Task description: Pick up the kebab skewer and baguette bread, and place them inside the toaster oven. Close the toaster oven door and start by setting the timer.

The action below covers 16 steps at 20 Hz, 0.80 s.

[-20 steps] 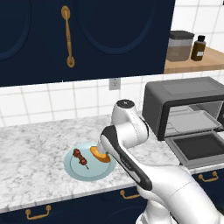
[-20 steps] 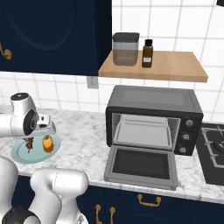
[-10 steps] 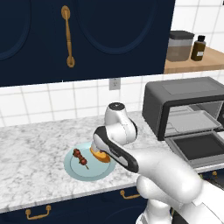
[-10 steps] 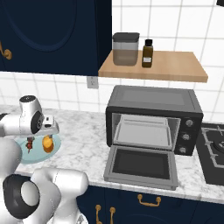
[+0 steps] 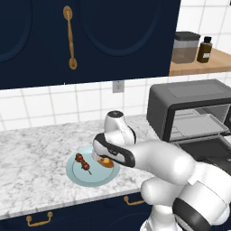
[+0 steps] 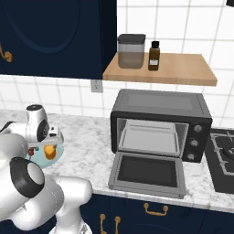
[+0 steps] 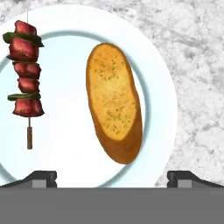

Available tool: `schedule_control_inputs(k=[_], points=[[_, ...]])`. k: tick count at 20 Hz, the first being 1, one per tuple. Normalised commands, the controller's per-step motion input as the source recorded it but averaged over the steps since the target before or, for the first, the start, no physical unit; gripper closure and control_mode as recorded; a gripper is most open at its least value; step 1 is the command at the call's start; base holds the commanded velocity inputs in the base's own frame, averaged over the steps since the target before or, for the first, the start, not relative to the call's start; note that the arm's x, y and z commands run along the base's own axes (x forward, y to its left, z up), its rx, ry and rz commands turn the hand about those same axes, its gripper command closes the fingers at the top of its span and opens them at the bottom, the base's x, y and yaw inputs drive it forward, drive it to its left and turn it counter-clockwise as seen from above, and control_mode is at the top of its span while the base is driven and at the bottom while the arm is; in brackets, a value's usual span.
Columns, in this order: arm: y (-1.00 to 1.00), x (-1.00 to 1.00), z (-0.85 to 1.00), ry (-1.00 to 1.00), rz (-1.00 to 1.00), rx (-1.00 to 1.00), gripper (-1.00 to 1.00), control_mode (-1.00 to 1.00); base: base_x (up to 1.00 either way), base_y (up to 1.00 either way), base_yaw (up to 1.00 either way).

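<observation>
End effector (image 7: 112,177) spread wide, empty, hovering over baguette bread (image 7: 114,102). Baguette bread and kebab skewer (image 7: 25,74) side by side, apart, both on pale blue plate (image 7: 162,100) on marble table (image 7: 197,65). Nothing picked yet; both transfers, door closing, timer all left. Toaster oven (image 6: 161,123) well to the right, toaster oven door (image 6: 148,172) dropped open, rack tray bare. Canister (image 6: 131,50) and brown bottle (image 6: 154,55) on wooden shelf (image 6: 183,68).
</observation>
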Motion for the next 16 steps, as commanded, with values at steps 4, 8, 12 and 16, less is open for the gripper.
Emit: schedule_control_inputs(k=[4, 8, 12, 16], points=[[0.12, 0.11, -0.16, 0.01, 0.0, 0.0, -1.0, -1.0, 0.0, 0.0, 0.0], [0.0, 0.32, -0.11, 0.0, 0.0, 0.0, -1.0, -1.0, 0.0, 0.0, 0.0], [0.1, 0.18, -0.23, 0.0, 0.0, 0.0, -1.0, -1.0, 0.0, 0.0, 0.0], [0.17, 0.13, -0.21, 0.0, 0.0, 0.0, -1.0, -1.0, 0.0, 0.0, 0.0]])
